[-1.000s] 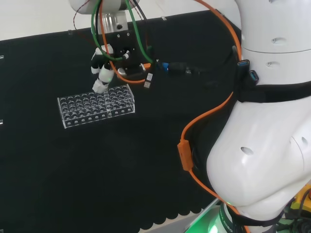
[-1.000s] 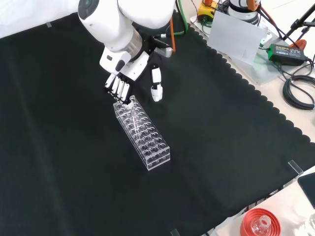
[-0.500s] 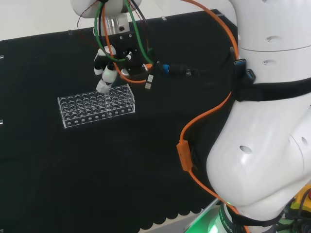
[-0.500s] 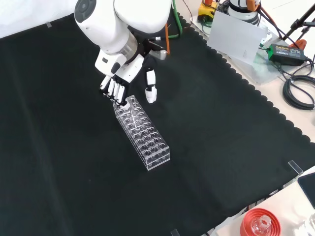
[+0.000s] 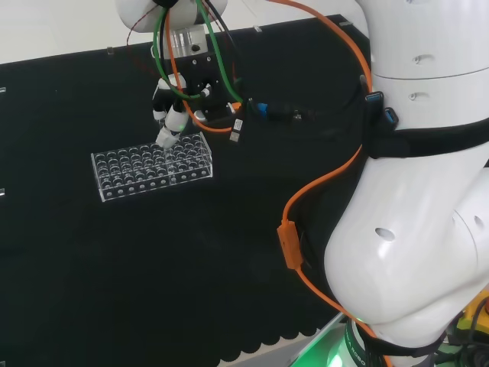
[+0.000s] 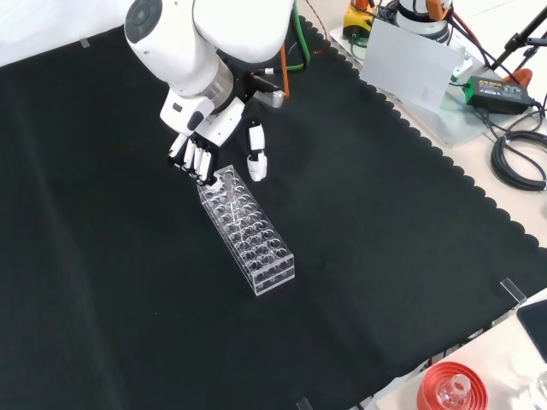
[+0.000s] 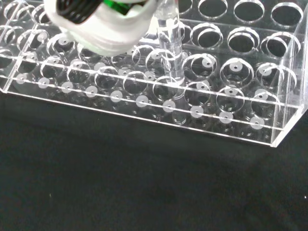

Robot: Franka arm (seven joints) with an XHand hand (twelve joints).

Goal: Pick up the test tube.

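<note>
the hand [image 6: 208, 141] has barely moved over the clear rack [image 6: 249, 232] since a second ago. its fingers [image 6: 197, 160] pinch the top of the test tube [image 7: 169, 45], whose lower end still sits in a hole near the rack's end. the rack rests unmoved on the black bench [image 6: 385, 256].

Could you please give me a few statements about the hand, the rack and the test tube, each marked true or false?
1. The clear rack lies tipped on its side. False: it stands upright on the black cloth.
2. The hand is at the rack's far end in the front view. True.
3. The wrist view shows a test tube standing in the rack. True.
4. Every hole in the rack holds a tube. False: most holes are plainly empty.
5. A red ribbed ring sits at the front view's lower right edge. True.
</note>
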